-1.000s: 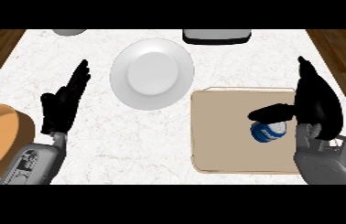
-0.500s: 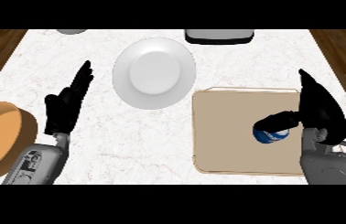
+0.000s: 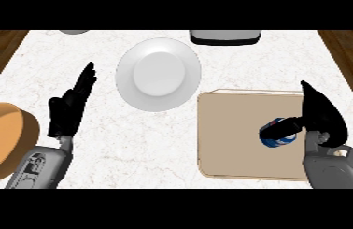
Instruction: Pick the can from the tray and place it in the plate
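My right hand (image 3: pixel 318 117) has its thumb curled on the blue can (image 3: pixel 278 134) on the tray (image 3: pixel 234 130). Likely light, rigid, slick; take it mid-body. Left hand (image 3: pixel 69 106) open.

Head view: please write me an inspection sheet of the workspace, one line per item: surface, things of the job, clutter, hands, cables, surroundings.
Surface: white marbled counter, with dark wood showing at the upper corners.
Job's things: blue can on the tan tray, near its right side; white plate bare, left of and above the tray.
Clutter: orange-brown rounded object at the left edge; grey and black object at the top edge; small grey object at the top left.
Hands: right hand at the can, thumb across its top; whether it grips cannot be told. Left hand open, fingers up, resting at left.
Cables: nothing seen.
Surroundings: dark wood seen beyond the counter.
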